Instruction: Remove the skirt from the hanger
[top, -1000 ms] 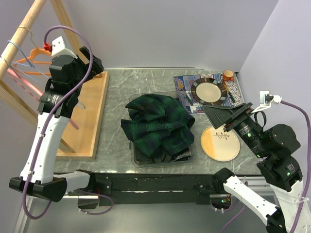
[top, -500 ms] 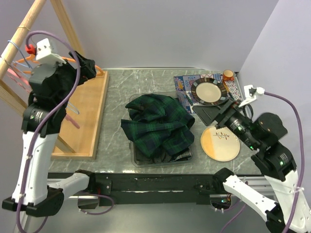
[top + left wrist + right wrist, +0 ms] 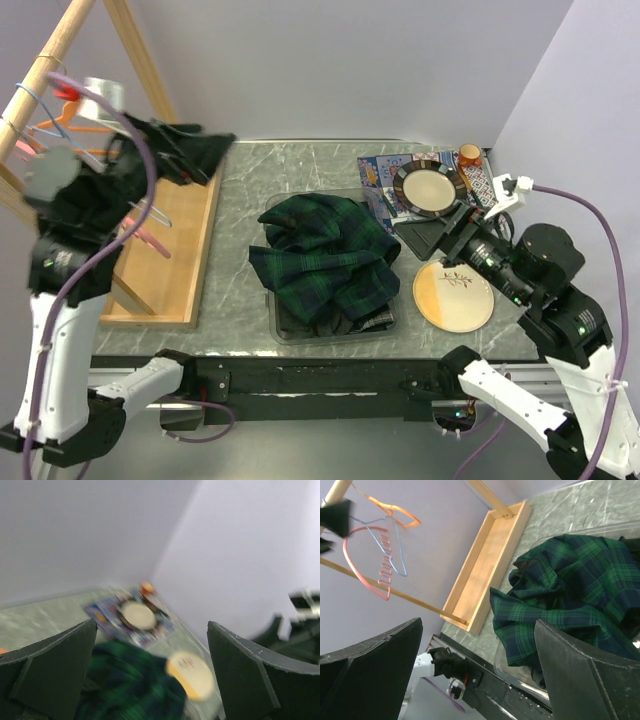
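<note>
The green plaid skirt (image 3: 325,255) lies crumpled in a clear plastic bin (image 3: 283,325) at the table's middle, off any hanger. It also shows in the right wrist view (image 3: 570,585) and, blurred, in the left wrist view (image 3: 135,685). Bare wire hangers, orange (image 3: 70,125) and pink (image 3: 150,240), hang on the wooden rack at the left. My left gripper (image 3: 212,152) is open and empty, raised beside the rack, pointing right toward the bin. My right gripper (image 3: 428,235) is open and empty, above the table right of the bin.
The rack's wooden base tray (image 3: 175,240) lies along the left side. A cream and orange plate (image 3: 453,295) sits right of the bin. A dark-rimmed plate (image 3: 428,187) rests on a patterned mat, with an orange cup (image 3: 468,154) at the back right.
My left arm has lifted and swung its gripper away from the hangers to point right over the table. My right arm has shifted slightly back, its gripper edging left. The skirt has not moved.
</note>
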`<state>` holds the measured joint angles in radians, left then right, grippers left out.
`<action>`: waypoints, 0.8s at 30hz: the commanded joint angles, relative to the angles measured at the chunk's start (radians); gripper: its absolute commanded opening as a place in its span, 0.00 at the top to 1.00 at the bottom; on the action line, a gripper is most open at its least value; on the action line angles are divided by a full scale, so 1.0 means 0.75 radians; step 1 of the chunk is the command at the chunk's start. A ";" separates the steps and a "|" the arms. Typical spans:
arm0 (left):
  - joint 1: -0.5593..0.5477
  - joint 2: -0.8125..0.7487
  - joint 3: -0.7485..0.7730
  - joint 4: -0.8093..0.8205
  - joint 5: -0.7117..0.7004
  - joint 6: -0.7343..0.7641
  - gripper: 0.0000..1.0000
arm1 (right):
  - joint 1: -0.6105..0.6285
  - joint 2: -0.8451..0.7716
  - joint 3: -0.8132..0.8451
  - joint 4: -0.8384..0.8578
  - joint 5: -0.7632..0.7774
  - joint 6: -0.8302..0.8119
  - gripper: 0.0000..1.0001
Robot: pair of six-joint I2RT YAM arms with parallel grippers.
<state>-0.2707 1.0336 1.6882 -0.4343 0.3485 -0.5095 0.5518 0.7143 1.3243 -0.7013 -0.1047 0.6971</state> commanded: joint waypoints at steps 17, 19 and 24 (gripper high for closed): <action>-0.570 -0.251 -0.615 0.358 0.102 -0.096 0.03 | -0.006 -0.189 0.073 0.037 0.029 0.019 0.00; -0.570 -0.274 -0.629 0.344 0.086 -0.092 0.03 | -0.006 -0.196 0.077 0.037 0.019 0.028 0.00; -0.570 -0.302 -0.656 0.332 0.053 -0.090 0.03 | -0.006 -0.212 0.073 0.056 0.019 0.034 0.00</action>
<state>-0.6952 0.8059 1.2163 -0.2173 0.3969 -0.5663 0.5518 0.5812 1.3468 -0.7166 -0.0807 0.7162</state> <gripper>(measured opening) 0.969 0.998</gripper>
